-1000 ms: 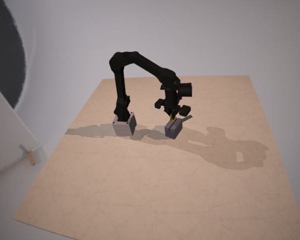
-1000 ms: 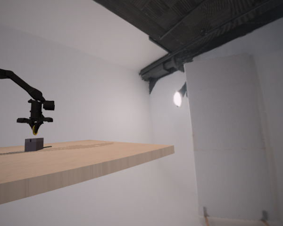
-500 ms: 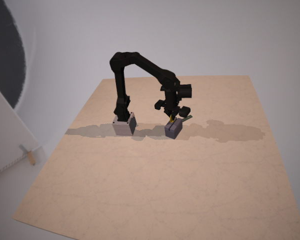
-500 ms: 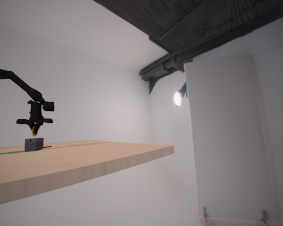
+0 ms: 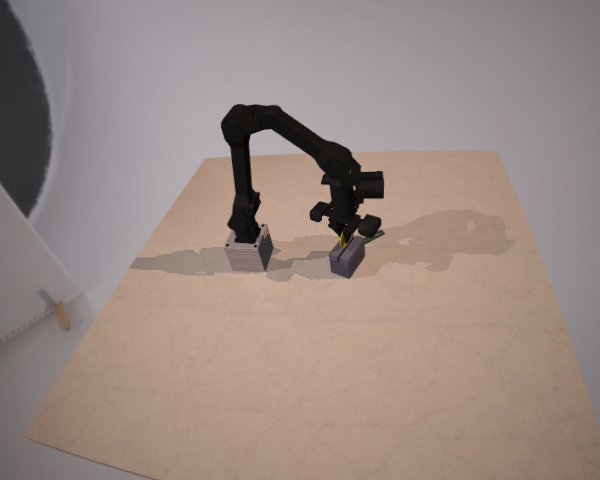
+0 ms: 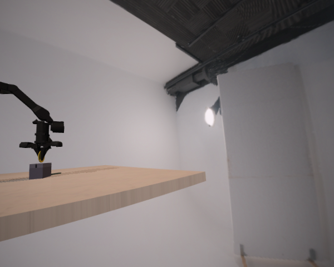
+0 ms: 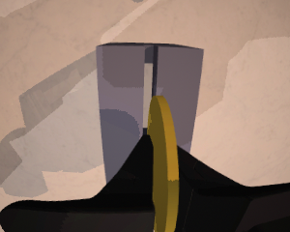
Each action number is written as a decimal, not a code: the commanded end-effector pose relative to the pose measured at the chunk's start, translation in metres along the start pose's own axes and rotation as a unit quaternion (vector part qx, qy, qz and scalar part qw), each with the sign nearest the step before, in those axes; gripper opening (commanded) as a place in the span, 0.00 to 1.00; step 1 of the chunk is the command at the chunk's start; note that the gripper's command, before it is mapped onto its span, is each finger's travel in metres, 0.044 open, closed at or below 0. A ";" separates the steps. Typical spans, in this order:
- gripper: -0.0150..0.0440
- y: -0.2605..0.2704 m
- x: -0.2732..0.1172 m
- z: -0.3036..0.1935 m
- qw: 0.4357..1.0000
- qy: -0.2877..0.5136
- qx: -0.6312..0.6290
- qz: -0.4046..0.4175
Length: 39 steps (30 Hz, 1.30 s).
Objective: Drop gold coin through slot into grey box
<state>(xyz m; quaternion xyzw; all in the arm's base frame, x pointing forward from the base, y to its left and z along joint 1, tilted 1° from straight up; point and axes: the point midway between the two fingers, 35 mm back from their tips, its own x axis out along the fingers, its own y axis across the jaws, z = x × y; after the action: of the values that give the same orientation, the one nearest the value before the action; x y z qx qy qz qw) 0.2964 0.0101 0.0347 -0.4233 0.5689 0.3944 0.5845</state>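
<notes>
Pale walls surround a wooden table (image 5: 310,351) (image 6: 109,192) carrying a black arm (image 5: 300,135) (image 6: 27,102), a grey slotted box (image 5: 348,260) (image 6: 40,171) (image 7: 123,103) and, at its far right, a green holder (image 5: 375,237) (image 6: 55,173), while the tool (image 5: 345,233) (image 6: 42,158) (image 7: 152,142) grips the upright gold coin (image 5: 343,239) (image 6: 39,156) (image 7: 165,166) just above the box.
</notes>
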 end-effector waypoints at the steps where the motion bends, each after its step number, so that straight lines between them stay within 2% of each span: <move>1: 0.25 0.000 0.003 0.000 1.000 0.000 -0.002 0.001; 5: 0.25 0.001 0.005 -0.001 1.000 0.000 -0.001 0.001; 11: 0.52 0.000 0.002 0.000 1.000 0.000 0.000 0.000; 20: 0.53 0.000 0.002 0.000 1.000 0.000 0.000 0.000; 28: 0.88 0.000 -0.018 0.000 1.000 0.000 0.000 0.000; 31: 1.00 0.002 -0.050 -0.001 1.000 0.000 0.000 0.000; 39: 1.00 0.003 -0.061 -0.002 1.000 0.000 0.000 0.000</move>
<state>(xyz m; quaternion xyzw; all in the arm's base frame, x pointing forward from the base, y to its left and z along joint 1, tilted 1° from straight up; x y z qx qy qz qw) 0.2929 0.0108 0.0954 -0.4269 0.5639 0.3925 0.5880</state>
